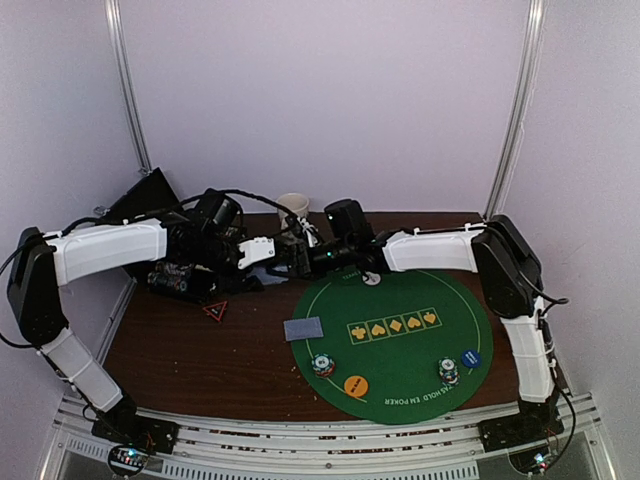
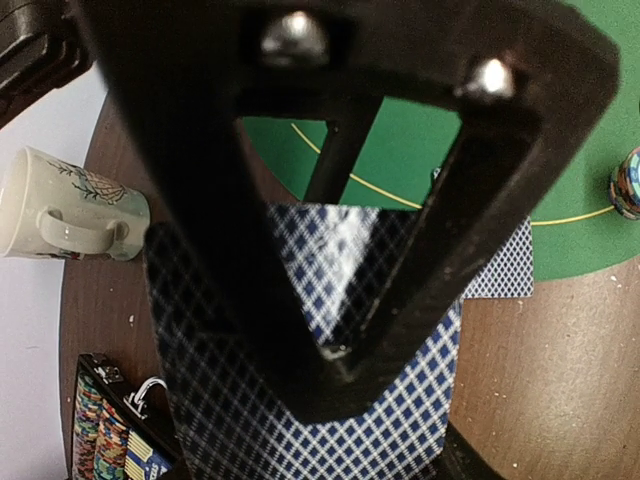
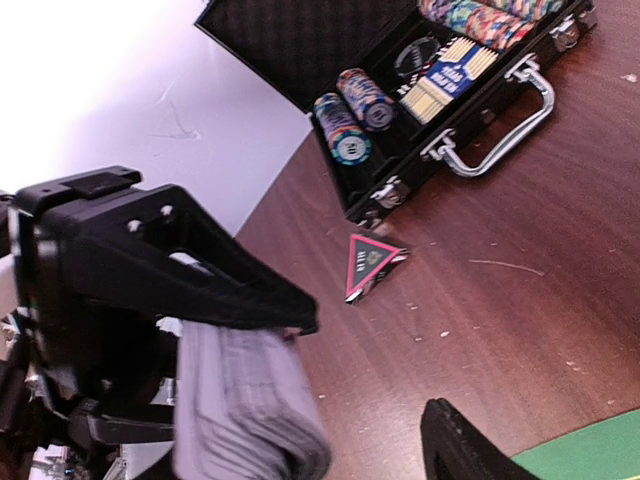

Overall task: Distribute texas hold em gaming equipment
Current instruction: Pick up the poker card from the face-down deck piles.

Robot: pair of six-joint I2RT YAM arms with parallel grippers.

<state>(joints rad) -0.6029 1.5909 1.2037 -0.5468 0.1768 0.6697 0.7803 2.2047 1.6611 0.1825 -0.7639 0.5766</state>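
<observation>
My left gripper [image 1: 275, 250] is shut on a deck of blue-checked playing cards [image 2: 400, 400] held above the brown table near the green mat's far left edge. My right gripper [image 3: 372, 368] is open, facing it. One of its black fingers [image 3: 200, 270] lies over the top of the deck [image 3: 250, 400]; the other [image 3: 460, 445] stands well apart. One card [image 1: 304, 328] lies face down at the mat's left edge. On the mat are two chip stacks [image 1: 321, 365] [image 1: 449, 372], an orange button [image 1: 355, 384] and a blue button [image 1: 471, 358].
The round green poker mat [image 1: 400, 290] covers the table's right half. An open black case [image 3: 450, 80] with chips and cards sits at the far left. A small black-and-pink triangle [image 3: 372, 262] lies in front of it. A beige mug [image 2: 70, 205] lies at the table's far edge.
</observation>
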